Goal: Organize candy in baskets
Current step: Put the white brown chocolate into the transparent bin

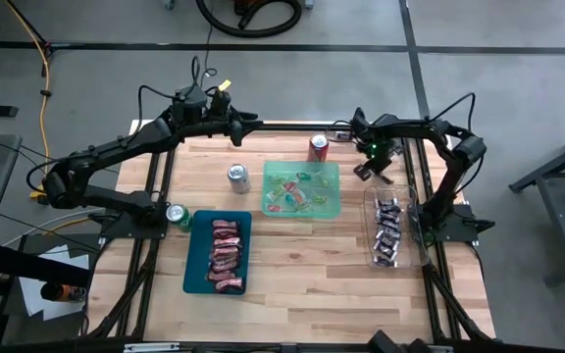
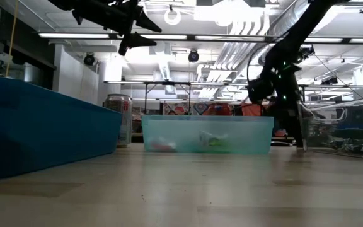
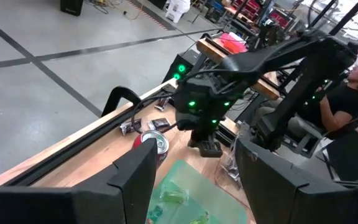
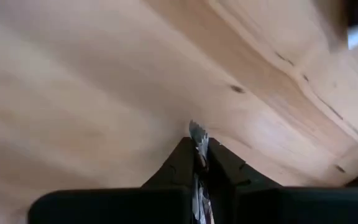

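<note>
The right gripper [image 1: 369, 173] hung above the wood just beyond the far end of the clear basket [image 1: 407, 227], its fingers [image 4: 182, 163] pinched tight on a silvery wrapped candy [image 4: 197, 140] whose tip stood out between them. The left gripper [image 1: 235, 132] waited over the table's far edge, fingers apart and empty. To finish well, the arm likely needed to carry the piece over the clear basket's dark candies [image 1: 388, 231] and let go low, so it would not bounce out. The held candy ran lengthwise along the fingers, its free end pointing down at the table [image 4: 92, 93]
</note>
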`<act>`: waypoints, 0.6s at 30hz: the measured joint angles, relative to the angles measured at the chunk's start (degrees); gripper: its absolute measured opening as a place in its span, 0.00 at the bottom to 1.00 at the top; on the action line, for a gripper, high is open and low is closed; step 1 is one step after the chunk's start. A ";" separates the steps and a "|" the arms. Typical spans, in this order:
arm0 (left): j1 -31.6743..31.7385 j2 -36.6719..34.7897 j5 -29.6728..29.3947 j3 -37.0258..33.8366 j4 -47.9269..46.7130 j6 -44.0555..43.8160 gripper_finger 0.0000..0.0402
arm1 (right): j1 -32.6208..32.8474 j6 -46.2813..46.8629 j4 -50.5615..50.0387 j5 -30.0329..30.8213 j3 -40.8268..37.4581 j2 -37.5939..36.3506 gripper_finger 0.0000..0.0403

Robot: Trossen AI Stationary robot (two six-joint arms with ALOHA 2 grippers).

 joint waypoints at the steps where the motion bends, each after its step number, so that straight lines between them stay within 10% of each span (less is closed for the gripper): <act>1: 0.02 0.00 0.00 0.00 0.02 0.00 0.50 | 0.50 -0.49 -0.10 -0.40 0.00 -1.35 0.02; 18: -0.18 0.07 -0.32 0.00 2.41 0.20 0.50 | 4.27 10.06 18.02 -13.05 0.15 -39.42 0.00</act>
